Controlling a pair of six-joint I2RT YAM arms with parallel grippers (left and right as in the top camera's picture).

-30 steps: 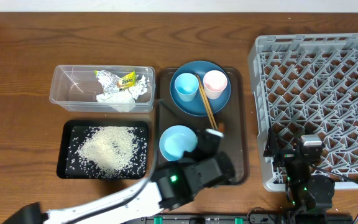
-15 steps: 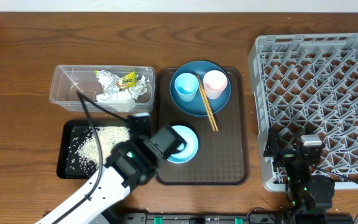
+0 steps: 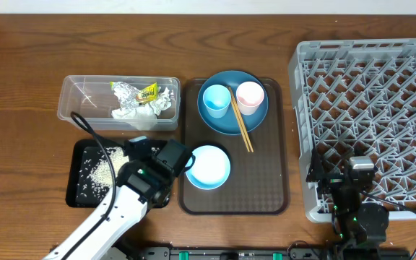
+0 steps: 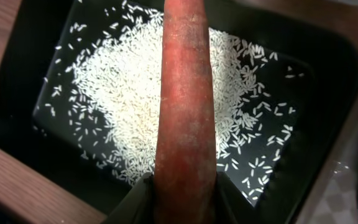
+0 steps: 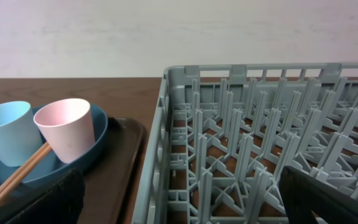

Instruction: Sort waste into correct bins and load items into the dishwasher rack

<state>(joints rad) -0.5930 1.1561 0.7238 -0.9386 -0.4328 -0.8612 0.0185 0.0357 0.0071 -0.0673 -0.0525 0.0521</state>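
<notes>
Wooden tabletop (image 3: 35, 43), left gripper (image 4: 182, 205) at lower left clamped on a long orange-red carrot (image 4: 185, 93), above rice grains (image 4: 123, 93) in the black tray (image 4: 17, 106), right gripper (image 5: 179, 186) spread wide at the front edge of the grey rack (image 5: 229, 124), lower right.

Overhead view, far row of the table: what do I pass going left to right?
Clear rectangular plastic tub → small light-blue cup → small pink cup → large square grey plastic dishwasher rack.

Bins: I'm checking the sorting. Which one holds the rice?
The black tray, nearer the robot; the clear tub behind it holds napkins and a foil wrapper instead.
</notes>
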